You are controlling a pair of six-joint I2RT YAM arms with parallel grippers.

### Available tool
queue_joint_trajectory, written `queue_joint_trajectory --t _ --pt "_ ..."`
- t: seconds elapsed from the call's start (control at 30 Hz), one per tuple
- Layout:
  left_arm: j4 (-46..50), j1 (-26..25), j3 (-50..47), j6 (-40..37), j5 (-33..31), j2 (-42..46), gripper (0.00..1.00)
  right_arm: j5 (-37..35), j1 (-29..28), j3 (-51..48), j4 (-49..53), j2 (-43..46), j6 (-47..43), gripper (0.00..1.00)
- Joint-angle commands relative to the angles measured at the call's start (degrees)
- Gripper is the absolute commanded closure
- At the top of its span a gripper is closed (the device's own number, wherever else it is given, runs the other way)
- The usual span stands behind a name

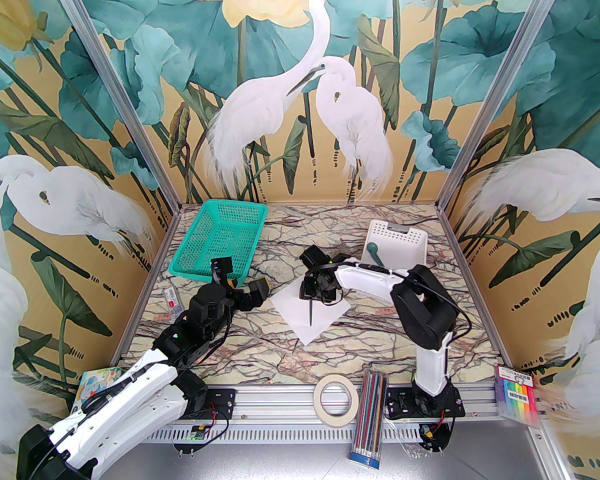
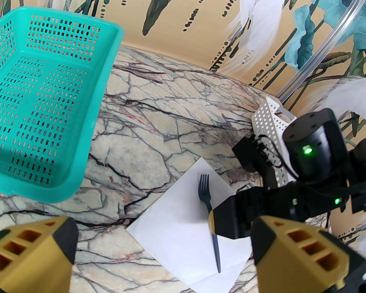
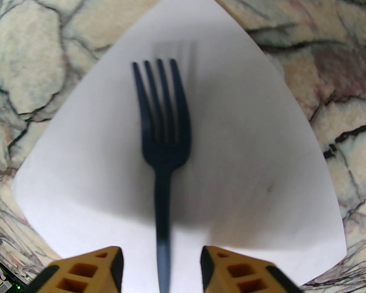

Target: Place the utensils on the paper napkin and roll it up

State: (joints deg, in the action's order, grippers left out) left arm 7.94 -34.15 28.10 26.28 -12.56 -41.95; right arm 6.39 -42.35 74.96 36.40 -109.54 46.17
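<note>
Gaping, both arms' jaws hold nothing; slim four-tined fork (image 3: 164,145) lies on smooth napkin (image 3: 262,163).

Legible text: none you can read.
- Printed label on rainbow-striped pack (image 1: 519,397), well right of the tape roll (image 1: 336,398): too small.
- Red-and-white tag (image 1: 172,301), far left beyond the tape roll: too small.

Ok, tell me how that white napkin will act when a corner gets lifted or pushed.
The napkin is probably floppy: it lies thin and perfectly flat, so a lifted corner would likely droop. It looks very light, so a push may slide or crumple it. The fork lying on it might pin the middle slightly.
</note>
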Motion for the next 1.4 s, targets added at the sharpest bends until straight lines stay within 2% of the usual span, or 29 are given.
queue_joint_trajectory --t 0.0,0.17,0.33,0.43,0.83,1.0,1.37 --pt "0.85 -0.04 0.16 -0.43 -0.45 0.70 0.01 -1.07 -0.33 -0.23 0.63 3.94 -1.95 0.41" --pt "0.84 -0.03 -0.11 -0.03 -0.36 1.22 0.01 -3.41 -0.30 -0.09 2.86 7.40 -4.36 0.26" --pt "1.19 -0.03 -0.08 -0.81 -0.06 1.66 0.01 -5.57 -0.28 -0.68 4.00 11.83 -6.25 0.07" --pt "1.20 -0.04 -0.06 -0.64 0.29 2.11 0.01 -6.37 -0.29 -0.97 4.43 14.50 -7.37 0.01" --pt "1.11 -0.03 0.21 0.68 1.33 2.51 0.01 -6.40 2.66 -3.51 6.39 22.78 -11.56 0.01" --pt "1.13 -0.04 0.86 1.28 2.12 2.95 0.00 -0.32 7.42 -7.28 3.15 27.86 -11.50 0.01" --pt "1.77 0.01 2.70 0.10 2.07 3.81 0.01 0.30 17.41 -8.52 6.46 35.90 -16.32 0.01"
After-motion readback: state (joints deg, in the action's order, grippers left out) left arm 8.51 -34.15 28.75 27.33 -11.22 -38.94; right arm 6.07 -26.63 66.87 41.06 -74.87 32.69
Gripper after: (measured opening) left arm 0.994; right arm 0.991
